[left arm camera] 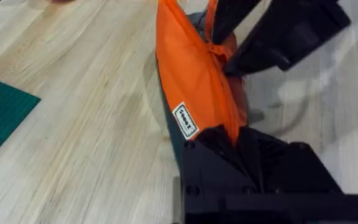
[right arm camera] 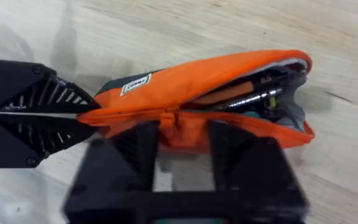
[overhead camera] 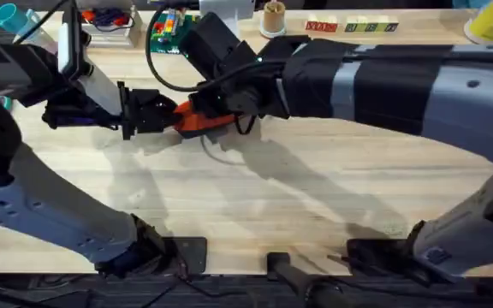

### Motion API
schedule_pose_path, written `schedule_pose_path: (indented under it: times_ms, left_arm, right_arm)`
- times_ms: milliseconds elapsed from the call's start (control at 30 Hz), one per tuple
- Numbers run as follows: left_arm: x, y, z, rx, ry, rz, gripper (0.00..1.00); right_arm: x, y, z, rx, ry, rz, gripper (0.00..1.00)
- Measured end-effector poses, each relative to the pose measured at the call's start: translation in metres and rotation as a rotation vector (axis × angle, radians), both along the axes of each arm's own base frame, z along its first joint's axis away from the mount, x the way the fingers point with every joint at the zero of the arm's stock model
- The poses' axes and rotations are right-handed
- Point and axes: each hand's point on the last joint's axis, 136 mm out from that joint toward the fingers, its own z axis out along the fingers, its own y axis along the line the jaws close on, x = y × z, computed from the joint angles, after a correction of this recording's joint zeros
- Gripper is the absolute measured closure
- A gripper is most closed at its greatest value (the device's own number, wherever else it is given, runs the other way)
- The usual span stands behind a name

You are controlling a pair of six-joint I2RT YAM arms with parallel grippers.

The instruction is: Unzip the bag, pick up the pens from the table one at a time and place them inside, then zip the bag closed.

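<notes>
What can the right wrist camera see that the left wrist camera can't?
The right wrist view looks into the open mouth of the bag, where an orange pen and a dark pen lie against the grey lining. It also shows the left gripper shut on the bag's end, and the zipper pull by the right gripper.

The left wrist view shows the closed side of the bag, a green mat and more bare table.

Both show the orange bag, its white label and the wooden table.
</notes>
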Motion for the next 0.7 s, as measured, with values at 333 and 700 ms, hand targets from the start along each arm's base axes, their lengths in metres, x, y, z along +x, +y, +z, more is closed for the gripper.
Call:
schedule_pose_path:
  times_ms: [333,700]
  left_arm:
    - [0.0,0.0,0.0,0.0,0.0,0.0,0.958]
    - [-0.0001,0.0,-0.0001,0.001,0.0,0.0,0.958]
  right_arm:
    - [-0.0041,0.0051,0.0011,0.003,-0.007,0.011,0.965]
    - [-0.0041,0.0052,0.0012,0.001,-0.008,0.015,0.969]
